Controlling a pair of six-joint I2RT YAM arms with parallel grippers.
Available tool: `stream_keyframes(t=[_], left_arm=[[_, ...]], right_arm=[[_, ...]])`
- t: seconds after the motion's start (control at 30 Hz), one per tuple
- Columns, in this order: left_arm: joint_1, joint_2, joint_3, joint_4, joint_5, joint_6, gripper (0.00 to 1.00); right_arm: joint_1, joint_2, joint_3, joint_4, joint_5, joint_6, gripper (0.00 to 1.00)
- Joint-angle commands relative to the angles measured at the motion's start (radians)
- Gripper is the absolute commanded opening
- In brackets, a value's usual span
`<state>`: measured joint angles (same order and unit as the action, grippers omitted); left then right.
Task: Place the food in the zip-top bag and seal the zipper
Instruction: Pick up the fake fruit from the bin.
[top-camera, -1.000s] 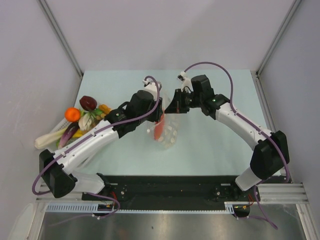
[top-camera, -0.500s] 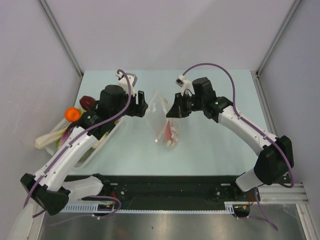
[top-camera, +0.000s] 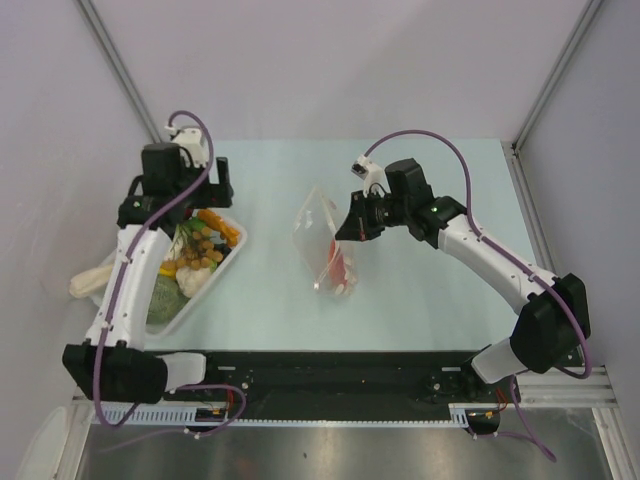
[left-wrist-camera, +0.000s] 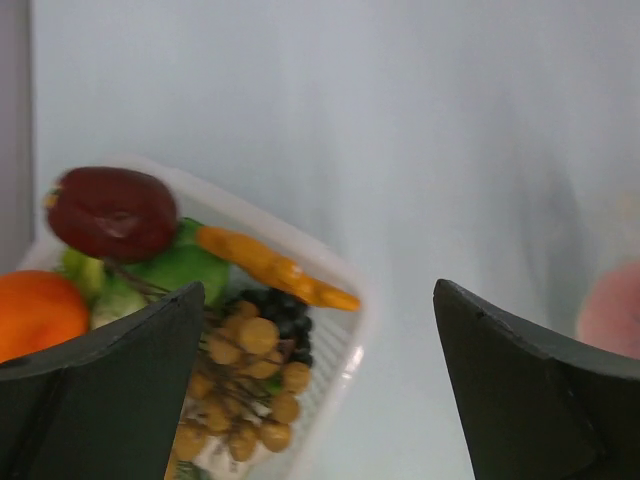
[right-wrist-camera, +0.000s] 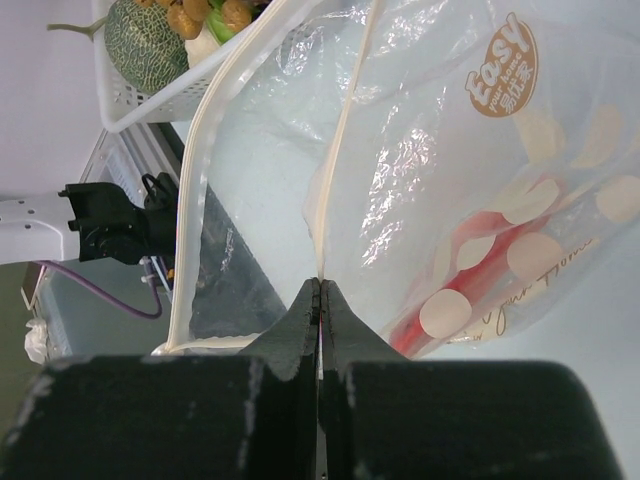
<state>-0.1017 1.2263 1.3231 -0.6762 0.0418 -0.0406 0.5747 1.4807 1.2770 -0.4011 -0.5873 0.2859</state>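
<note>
The clear dotted zip-top bag hangs open at the table's middle, with a red food piece inside. My right gripper is shut on one lip of the whitish zipper; the other lip bows away. The bag and the red piece fill the right wrist view, with the gripper below them. My left gripper is open and empty above the white tray's far corner. In the left wrist view it looks down on a dark red fruit, an orange, a carrot and tan grapes.
The white tray stands at the left, holding several toy foods. A pale long vegetable sticks out at its left end. A green melon shows in the tray in the right wrist view. Grey walls enclose the table.
My left arm has left the bag and swung left to above the tray, its gripper open. The red piece stays in the bag. My right gripper still holds the bag's edge.
</note>
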Motion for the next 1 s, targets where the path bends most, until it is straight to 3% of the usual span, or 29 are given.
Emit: stream_keyframes(t=[0.0, 0.17, 0.3, 0.4, 0.7, 0.97], left_arm=[[0.225, 0.116, 0.143, -0.04, 0.154, 0.166, 1.0], [0.339, 0.315, 0.24, -0.055, 0.208, 0.289, 1.0], [0.436, 0.477, 0.391, -0.134, 0.268, 0.286, 1.0], [0.462, 0.559, 0.422, -0.137, 0.276, 0.297, 1.0], [0.461, 0.644, 0.352, -0.115, 0.389, 0.329, 1.0], [0.462, 0.679, 0.323, -0.068, 0.382, 0.255, 0.91]], right_arm=[[0.005, -0.023, 0.001, 0.001, 0.006, -0.022, 0.0], [0.005, -0.017, 0.001, -0.01, 0.006, -0.027, 0.0], [0.007, -0.013, 0.002, -0.008, 0.001, -0.024, 0.0], [0.008, -0.004, 0.001, -0.002, 0.0, -0.022, 0.0], [0.01, 0.024, 0.002, 0.01, -0.008, -0.005, 0.0], [0.008, 0.038, 0.001, 0.016, -0.009, -0.001, 0.0]])
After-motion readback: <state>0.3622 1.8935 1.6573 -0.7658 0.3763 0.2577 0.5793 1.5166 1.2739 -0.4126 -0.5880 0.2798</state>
